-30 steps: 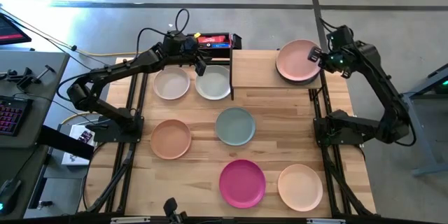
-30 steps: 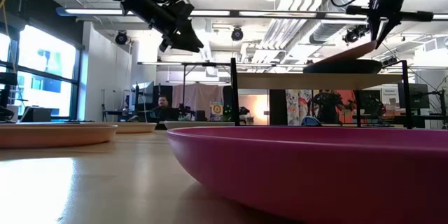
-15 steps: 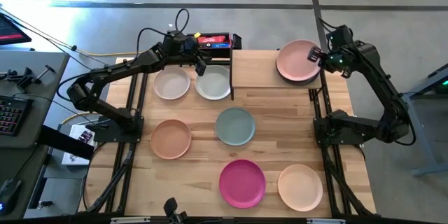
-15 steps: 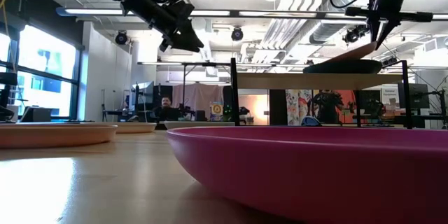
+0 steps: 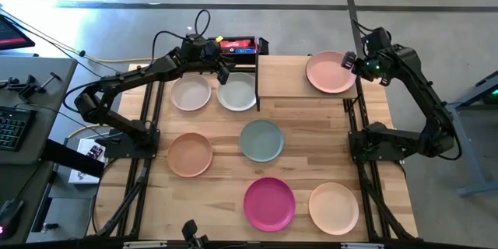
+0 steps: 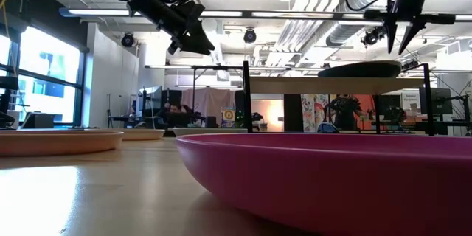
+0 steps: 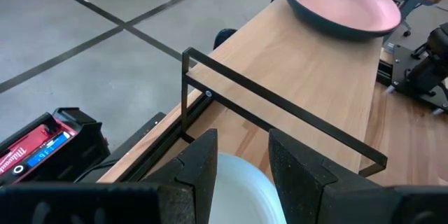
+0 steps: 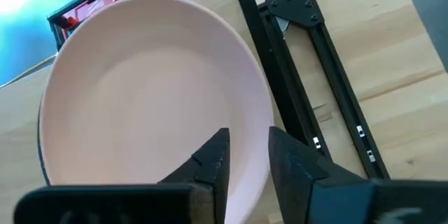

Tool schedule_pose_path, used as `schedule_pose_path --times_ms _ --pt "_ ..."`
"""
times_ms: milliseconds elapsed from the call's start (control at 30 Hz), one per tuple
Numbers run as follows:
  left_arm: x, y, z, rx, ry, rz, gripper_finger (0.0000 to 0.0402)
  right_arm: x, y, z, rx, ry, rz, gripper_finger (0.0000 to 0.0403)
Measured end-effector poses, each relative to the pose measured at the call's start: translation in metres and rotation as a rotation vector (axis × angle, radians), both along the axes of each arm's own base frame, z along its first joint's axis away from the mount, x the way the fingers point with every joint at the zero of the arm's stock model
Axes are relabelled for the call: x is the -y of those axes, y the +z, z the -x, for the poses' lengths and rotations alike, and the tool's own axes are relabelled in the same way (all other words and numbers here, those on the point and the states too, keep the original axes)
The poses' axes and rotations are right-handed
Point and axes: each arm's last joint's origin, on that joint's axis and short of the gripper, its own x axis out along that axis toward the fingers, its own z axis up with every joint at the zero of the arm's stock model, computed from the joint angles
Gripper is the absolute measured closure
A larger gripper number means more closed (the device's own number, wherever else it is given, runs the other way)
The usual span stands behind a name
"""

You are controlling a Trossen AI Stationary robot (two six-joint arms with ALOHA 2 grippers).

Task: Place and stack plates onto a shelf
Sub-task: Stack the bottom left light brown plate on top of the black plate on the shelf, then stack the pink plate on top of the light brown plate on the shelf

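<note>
the right gripper (image 5: pixel 352 61) hangs with jaws parted, holding nothing, at the rim of the pink plate (image 5: pixel 331 72), which sits nested on a dark plate on the shelf (image 5: pixel 288 78), while the left gripper (image 5: pixel 223 72) waits, jaws apart, over the pale plate (image 5: pixel 236 92).

Overhead, table-level and wrist views share the shelf (image 5: pixel 299 76).
</note>
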Motion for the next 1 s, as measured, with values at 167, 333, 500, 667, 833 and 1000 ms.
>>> schedule_pose_path --times_ms 167,333,500,667,833,1000 --pt "0.0 0.0 0.0 0.0 0.0 0.0 0.0286 -0.001 -0.001 0.0 -0.004 0.03 -0.014 0.0324" --pt "0.0 0.0 0.0 0.0 0.0 0.0 0.0286 -0.003 -0.001 -0.002 0.043 0.111 -0.047 0.0324" --pt "0.0 0.0 0.0 0.0 0.0 0.0 0.0286 -0.006 -0.001 -0.006 0.161 0.22 -0.096 0.0324" --pt "0.001 0.0 -0.001 -0.001 -0.006 0.002 0.0286 -0.013 -0.002 -0.011 0.267 0.338 -0.181 0.0324" --pt "0.008 -0.001 -0.005 -0.011 -0.035 0.013 0.0286 -0.027 -0.003 -0.025 0.266 0.457 -0.25 0.0324" --pt "0.024 -0.007 -0.012 -0.061 -0.089 0.052 0.0286 -0.045 -0.003 -0.047 0.252 0.588 -0.288 0.0324"
